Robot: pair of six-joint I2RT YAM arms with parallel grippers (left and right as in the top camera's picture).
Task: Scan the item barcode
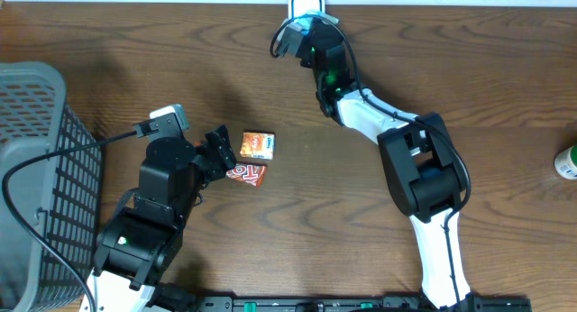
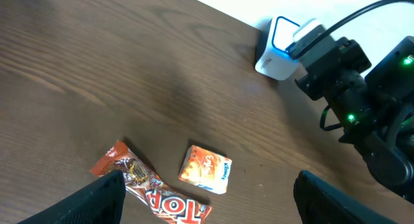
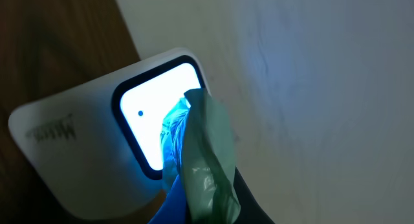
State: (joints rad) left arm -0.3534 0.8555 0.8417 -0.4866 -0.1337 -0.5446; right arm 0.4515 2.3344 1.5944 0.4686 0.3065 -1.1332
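While extended, right arm (image 1: pixel 377 115) holds packet (image 3: pixel 206 149) at scanner (image 3: pixel 74 162)

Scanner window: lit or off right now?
Lit. The scanner window glows blue-white with a dark rim in the right wrist view, tinting the green packet held in front of it.

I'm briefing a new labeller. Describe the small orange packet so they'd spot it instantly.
From the grey basket on the left of the table, go right past the left gripper. Two snacks lie there; it is the squarish orange packet, not the long red-brown bar beside it.
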